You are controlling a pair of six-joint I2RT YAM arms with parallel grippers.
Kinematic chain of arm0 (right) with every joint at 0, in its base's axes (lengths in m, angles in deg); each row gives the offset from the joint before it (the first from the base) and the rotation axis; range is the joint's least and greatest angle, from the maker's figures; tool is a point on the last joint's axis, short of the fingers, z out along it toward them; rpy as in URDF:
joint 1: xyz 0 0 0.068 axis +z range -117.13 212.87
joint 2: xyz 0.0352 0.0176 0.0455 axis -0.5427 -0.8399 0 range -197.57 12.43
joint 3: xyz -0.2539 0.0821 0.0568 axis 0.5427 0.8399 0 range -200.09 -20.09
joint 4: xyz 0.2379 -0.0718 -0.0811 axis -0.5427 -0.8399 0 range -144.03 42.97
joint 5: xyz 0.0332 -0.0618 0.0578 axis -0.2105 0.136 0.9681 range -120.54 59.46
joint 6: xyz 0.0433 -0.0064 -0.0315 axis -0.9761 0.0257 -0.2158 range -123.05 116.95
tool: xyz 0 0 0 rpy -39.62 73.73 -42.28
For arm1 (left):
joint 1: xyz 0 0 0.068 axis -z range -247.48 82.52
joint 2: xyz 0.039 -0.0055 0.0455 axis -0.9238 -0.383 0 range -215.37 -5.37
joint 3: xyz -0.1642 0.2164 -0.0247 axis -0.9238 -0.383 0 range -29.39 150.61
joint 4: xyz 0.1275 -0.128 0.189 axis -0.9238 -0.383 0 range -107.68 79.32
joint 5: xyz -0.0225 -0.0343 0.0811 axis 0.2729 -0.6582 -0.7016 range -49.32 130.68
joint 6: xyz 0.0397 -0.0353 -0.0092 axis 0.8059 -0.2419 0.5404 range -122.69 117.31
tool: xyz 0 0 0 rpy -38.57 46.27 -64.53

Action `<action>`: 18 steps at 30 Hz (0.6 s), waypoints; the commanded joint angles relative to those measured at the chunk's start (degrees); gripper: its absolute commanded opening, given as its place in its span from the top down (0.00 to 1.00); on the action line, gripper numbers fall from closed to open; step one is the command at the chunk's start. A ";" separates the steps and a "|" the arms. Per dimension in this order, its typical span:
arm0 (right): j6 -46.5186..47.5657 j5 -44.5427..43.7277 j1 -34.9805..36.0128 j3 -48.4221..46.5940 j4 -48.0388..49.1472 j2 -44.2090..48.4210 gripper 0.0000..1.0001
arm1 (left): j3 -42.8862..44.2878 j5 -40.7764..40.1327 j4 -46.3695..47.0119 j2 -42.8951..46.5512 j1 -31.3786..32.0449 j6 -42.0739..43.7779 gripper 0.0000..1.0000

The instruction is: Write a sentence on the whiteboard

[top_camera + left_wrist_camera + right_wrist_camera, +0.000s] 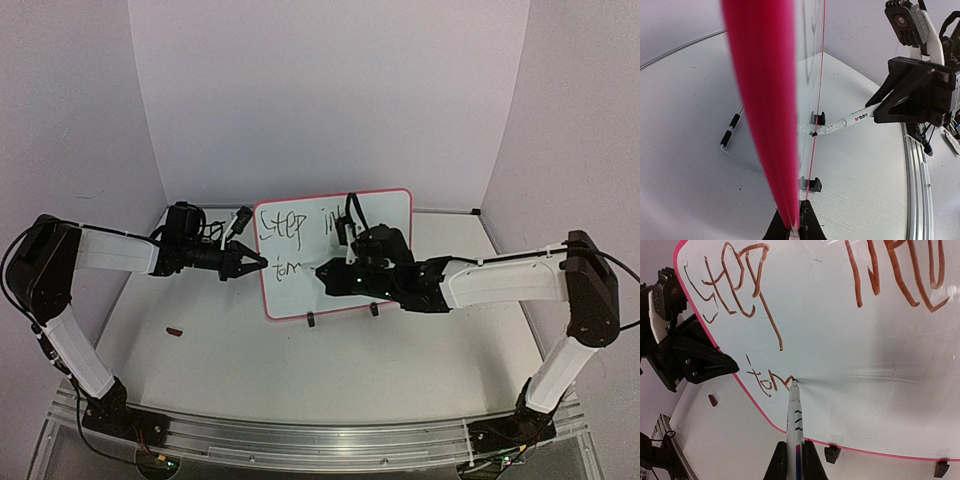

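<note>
**Marker tip on the second line**

Top view: the board stands upright mid-table on two clips. The sentence starts "Step in", partly hidden by the right arm.

Left wrist: the left gripper pinches the board's pink edge.

Right wrist: the right gripper clamps a marker, its tip touching the board after what seems to read "tom".

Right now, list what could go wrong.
The white pink-edged whiteboard stands on two small black clips, steadied by the left claw pinching its edge; pen pressure might tip or shift it. The pale-barrelled marker in the right claw meets the board at a slant, so it could skid and spoil the handwritten words.
</note>
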 commanded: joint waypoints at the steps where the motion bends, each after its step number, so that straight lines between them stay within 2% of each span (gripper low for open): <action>1: -1.02 -1.11 -0.42 0.79 0.54 0.47 1.00 | -0.02 -7.26 -3.77 -1.30 0.28 2.85 1.00; 12: -1.72 0.28 -0.40 1.97 0.45 0.76 1.00 | -0.07 -7.33 -3.68 -1.41 0.32 2.88 1.00; 18: 0.01 4.33 -0.40 1.38 1.02 3.39 1.00 | -0.20 -7.54 -3.52 -1.50 0.30 2.82 1.00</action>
